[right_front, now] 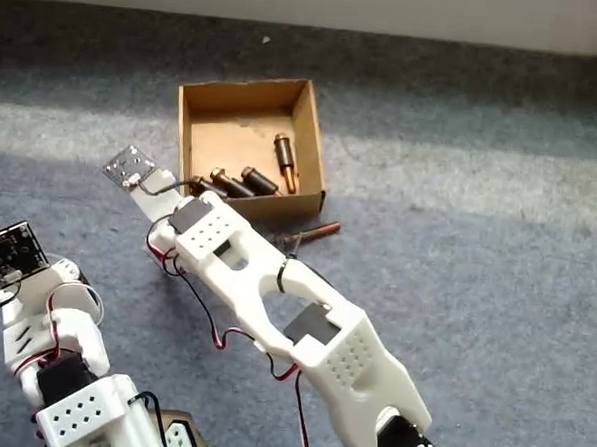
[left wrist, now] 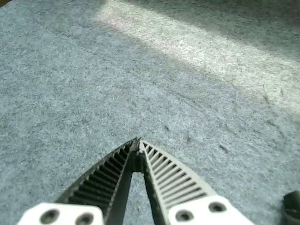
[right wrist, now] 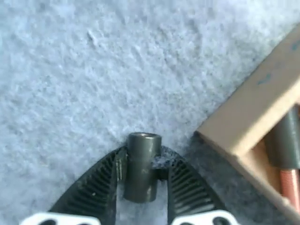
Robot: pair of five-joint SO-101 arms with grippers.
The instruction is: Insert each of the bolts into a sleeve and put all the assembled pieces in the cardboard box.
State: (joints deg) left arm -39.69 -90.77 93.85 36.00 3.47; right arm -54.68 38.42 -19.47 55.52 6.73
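The sleeve (right wrist: 143,140) was pinched in my right gripper (right wrist: 143,159), one finger on each side of it, and its open end pointed away from me. I could not tell if it was lifted or sat on the grey carpet (right wrist: 70,70). Just beside it was a corner of the cardboard box (right wrist: 248,122). From above, I saw four finished pieces (right_front: 259,179) lying in the box. One loose bolt (right_front: 316,229) lay on the carpet, right by the front wall of the box. My left gripper (left wrist: 138,143) was far off to the side, with its fingers pressed together and nothing in them. I think my job then was to put that bolt and this sleeve together. To do it well, I should hold the sleeve tight so it cannot slip or turn. I should keep the open end clear and line it up straight with the bolt. If it tilts, the bolt may jam at the rim. I should also stay clear of the box wall.
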